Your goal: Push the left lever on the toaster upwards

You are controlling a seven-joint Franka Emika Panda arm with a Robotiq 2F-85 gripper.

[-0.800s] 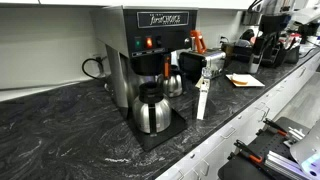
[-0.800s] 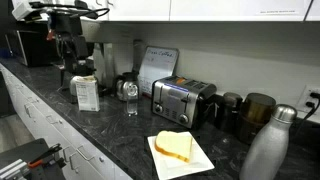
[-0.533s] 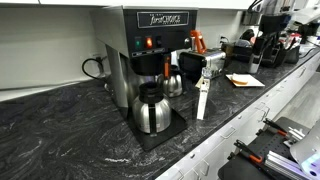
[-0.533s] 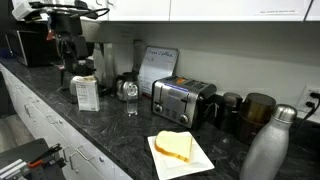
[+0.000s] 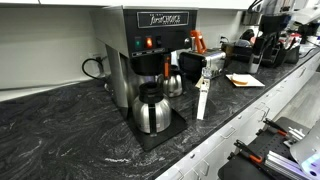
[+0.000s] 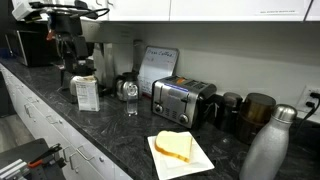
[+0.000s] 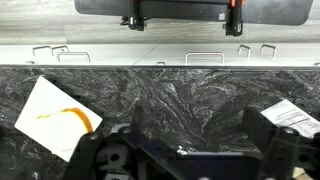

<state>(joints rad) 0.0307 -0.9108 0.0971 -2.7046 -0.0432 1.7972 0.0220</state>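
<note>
The toaster (image 6: pixel 182 100) is a small shiny-metal box with a dark end panel, standing on the black stone counter near the wall. It also shows in an exterior view (image 5: pixel 211 65) behind the coffee brewer. Its levers can be made out. My gripper (image 6: pixel 71 68) hangs from the arm near the toaster, high over the counter, between a white box and a white napkin; it shows far back in an exterior view (image 5: pixel 268 58). In the wrist view the gripper (image 7: pixel 195 150) is open and empty over bare counter. The toaster is out of the wrist view.
A tall coffee brewer (image 5: pixel 150 45) holds a steel carafe (image 5: pixel 152 108). A white box (image 6: pixel 87 93), a glass (image 6: pixel 132 101), toast on a white napkin (image 6: pixel 178 149) and a steel bottle (image 6: pixel 268 146) stand on the counter. The wrist view shows the napkin (image 7: pixel 55 115).
</note>
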